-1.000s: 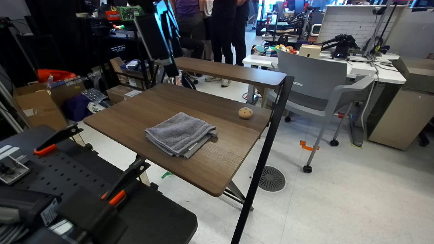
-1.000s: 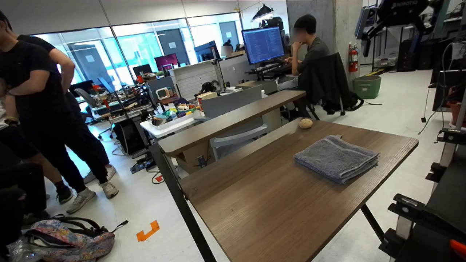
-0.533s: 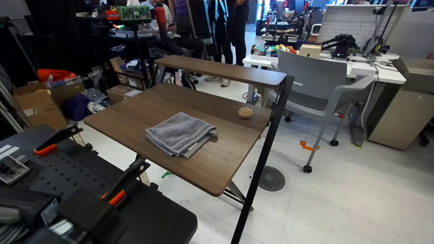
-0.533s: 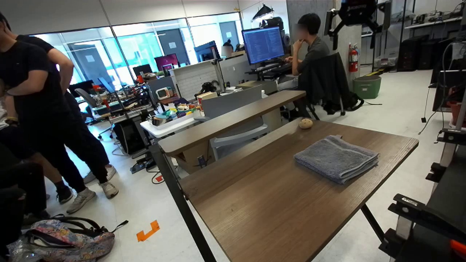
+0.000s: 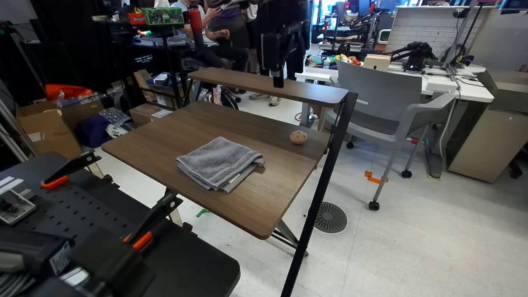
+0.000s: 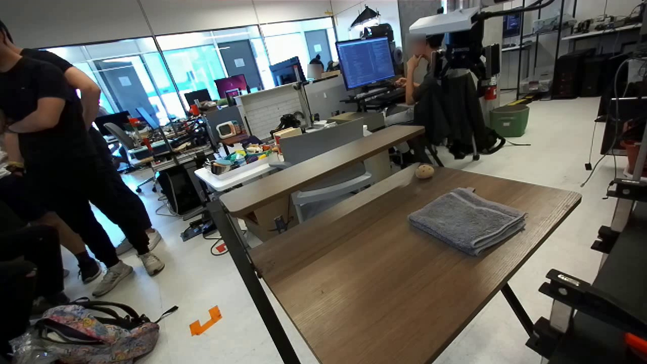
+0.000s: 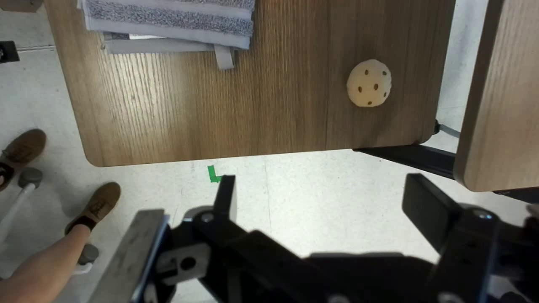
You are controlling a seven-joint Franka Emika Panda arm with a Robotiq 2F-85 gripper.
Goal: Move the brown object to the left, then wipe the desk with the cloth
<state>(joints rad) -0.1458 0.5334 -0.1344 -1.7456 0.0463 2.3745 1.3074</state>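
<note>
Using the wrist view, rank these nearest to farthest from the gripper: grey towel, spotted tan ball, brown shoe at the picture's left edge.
1. Spotted tan ball: upper right, on the desk, closest to the gripper.
2. Grey towel: upper left, on the desk.
3. Brown shoe: far left, beyond the desk.

Brown wood-topped desk (image 5: 270, 206), folded grey cloth (image 5: 218, 163) lying on it, dark-spotted tan ball (image 5: 299, 137) near a corner.

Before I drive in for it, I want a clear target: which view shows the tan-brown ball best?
The wrist view: the tan-brown ball looks largest there, whole and unobstructed on the desk, its dark spots distinct. Both exterior views also show it whole, but much smaller, its spots harder to make out.
</note>
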